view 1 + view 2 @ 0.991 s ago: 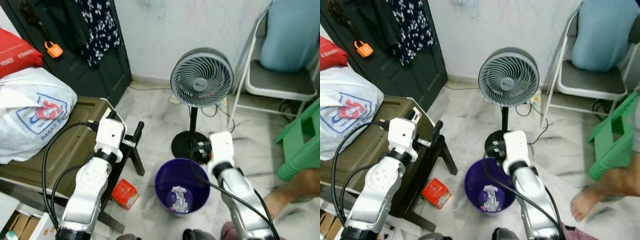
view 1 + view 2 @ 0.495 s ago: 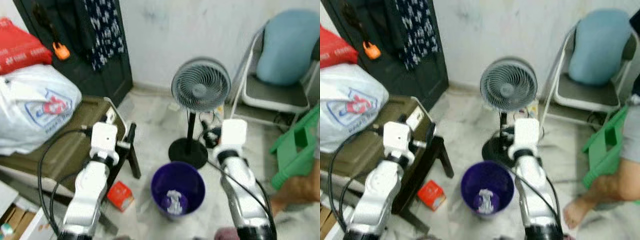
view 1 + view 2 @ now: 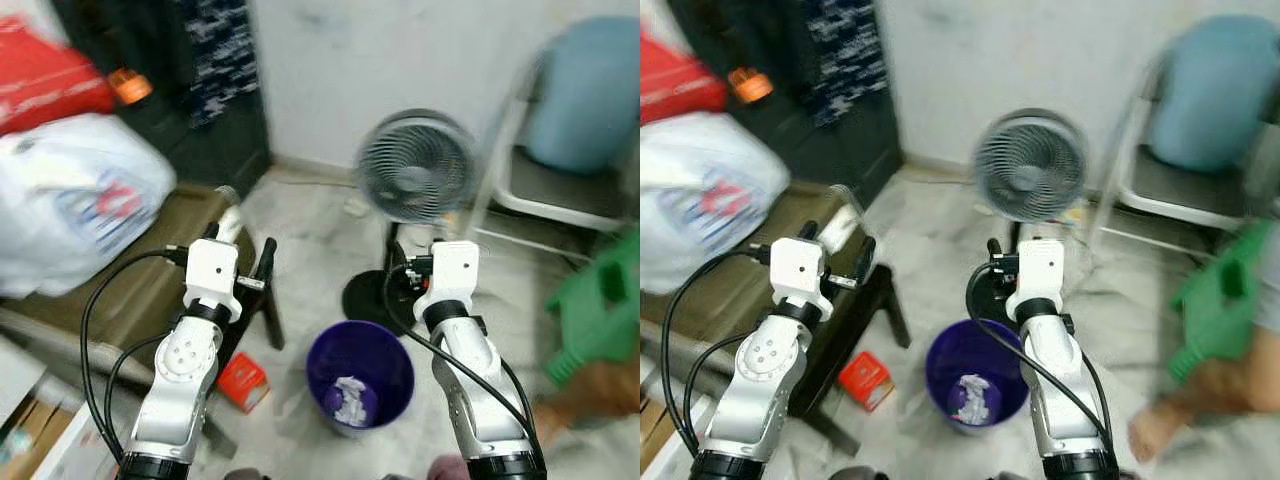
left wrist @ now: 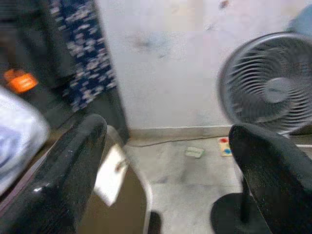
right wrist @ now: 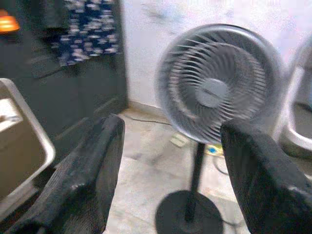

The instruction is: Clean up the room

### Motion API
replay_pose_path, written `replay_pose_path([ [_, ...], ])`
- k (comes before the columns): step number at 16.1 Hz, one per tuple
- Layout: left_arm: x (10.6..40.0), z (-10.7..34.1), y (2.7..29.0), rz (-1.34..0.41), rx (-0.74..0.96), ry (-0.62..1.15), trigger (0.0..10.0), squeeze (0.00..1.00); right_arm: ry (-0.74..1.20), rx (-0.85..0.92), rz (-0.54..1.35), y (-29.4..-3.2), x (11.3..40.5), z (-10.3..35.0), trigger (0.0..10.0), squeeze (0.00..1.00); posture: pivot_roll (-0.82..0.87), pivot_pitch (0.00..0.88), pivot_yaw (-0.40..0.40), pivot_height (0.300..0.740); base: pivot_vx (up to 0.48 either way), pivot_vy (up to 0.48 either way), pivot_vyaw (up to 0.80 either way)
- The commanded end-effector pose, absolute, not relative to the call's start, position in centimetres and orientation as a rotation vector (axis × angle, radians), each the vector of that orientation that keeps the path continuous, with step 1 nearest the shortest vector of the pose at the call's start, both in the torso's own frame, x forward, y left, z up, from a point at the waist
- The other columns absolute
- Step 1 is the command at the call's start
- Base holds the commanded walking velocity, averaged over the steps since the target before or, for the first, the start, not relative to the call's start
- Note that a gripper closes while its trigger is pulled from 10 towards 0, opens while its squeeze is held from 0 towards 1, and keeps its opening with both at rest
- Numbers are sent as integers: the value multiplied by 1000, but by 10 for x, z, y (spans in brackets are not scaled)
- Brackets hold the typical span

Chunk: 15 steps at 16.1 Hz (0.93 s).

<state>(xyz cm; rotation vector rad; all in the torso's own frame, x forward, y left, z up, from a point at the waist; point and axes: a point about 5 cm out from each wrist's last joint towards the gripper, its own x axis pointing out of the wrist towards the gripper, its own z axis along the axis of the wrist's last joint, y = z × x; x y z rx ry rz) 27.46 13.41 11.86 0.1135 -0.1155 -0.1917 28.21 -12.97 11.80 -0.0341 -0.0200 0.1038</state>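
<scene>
A purple bin (image 3: 360, 372) stands on the floor between my arms, with crumpled white paper (image 3: 348, 398) lying in it. To its left a small red box (image 3: 243, 381) lies on the floor beside the leg of an olive case. My left gripper (image 4: 168, 129) is held up above the case's corner, open and holding nothing. Over the bin's far side my right gripper (image 5: 170, 126) points toward the standing fan (image 3: 415, 165); it is open too, with nothing between its fingers.
The olive case (image 3: 130, 290) at left carries a white plastic bag (image 3: 80, 200) and a red bag (image 3: 50, 85). A dark door (image 3: 215, 110) is behind it. A metal chair (image 3: 560, 190), a green stool (image 3: 600, 310) and a person's foot (image 3: 590, 385) are at right.
The whole picture has shifted and gone blurry, so the camera is moving. Both arms stay raised with open grippers. The bin, paper and red box lie where they were.
</scene>
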Motion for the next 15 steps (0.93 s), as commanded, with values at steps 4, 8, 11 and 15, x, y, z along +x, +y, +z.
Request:
replay_pose_path([
  [4, 287, 129, 140, -143, 131, -160, 10000, 0, -112, -68, 177, -116, 297, 139, 10000, 0, -15, 0, 32, 740, 0, 0, 800],
  [8, 287, 127, 139, -132, 129, -156, 10000, 0, -136, -89, 223, -109, 298, 143, 10000, 0, -21, 0, 33, 740, 0, 0, 798],
  [11, 284, 122, 144, -93, 113, -135, 10000, 0, -134, -77, 243, -107, 296, 141, 10000, 0, -22, 0, 31, 740, 0, 0, 794],
  [15, 286, 121, 145, -90, 103, -120, 10000, 0, -135, -79, 246, -109, 294, 139, 10000, 0, -19, 0, 24, 740, 0, 0, 794],
])
